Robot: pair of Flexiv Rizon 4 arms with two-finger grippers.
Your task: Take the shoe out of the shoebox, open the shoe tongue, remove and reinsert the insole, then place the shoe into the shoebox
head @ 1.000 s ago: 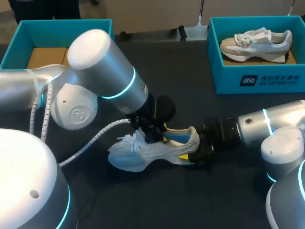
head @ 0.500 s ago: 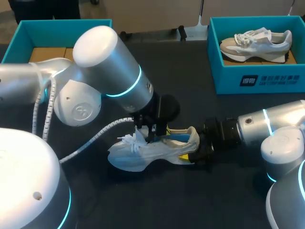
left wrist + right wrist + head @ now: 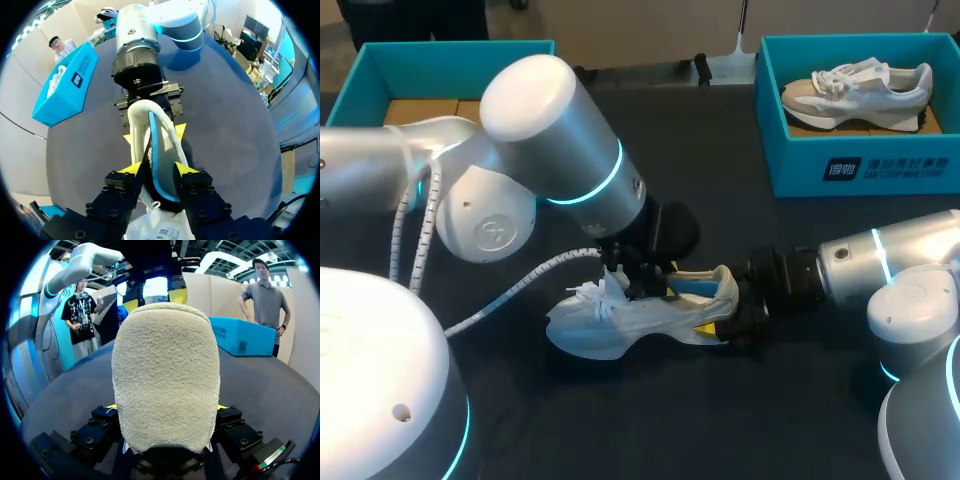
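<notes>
At the middle of the dark table (image 3: pixel 720 430), well apart from both boxes: one pale shoe (image 3: pixel 620 322), out of its box, toe toward my left side and heel toward my right. Right gripper (image 3: pixel 725 325): clenched on the shoe's heel from two sides, bracing it. Left gripper (image 3: pixel 157 169): lowered into the shoe's mouth, straddling the collar just behind the laces; grasping or released, cannot tell. Blue insole (image 3: pixel 154 145): visible inside the shoe, tipped up on its side, not seated. Left shoebox (image 3: pixel 360 75): teal, only brown card showing inside. Right shoebox (image 3: pixel 860 175): teal, holding a second shoe (image 3: pixel 855 88). Step in hand, by judgement: the insole work, tongue spread. Next move calls for a firm pinch on the insole's edge and a steady heel hold while it travels along the shoe.
</notes>
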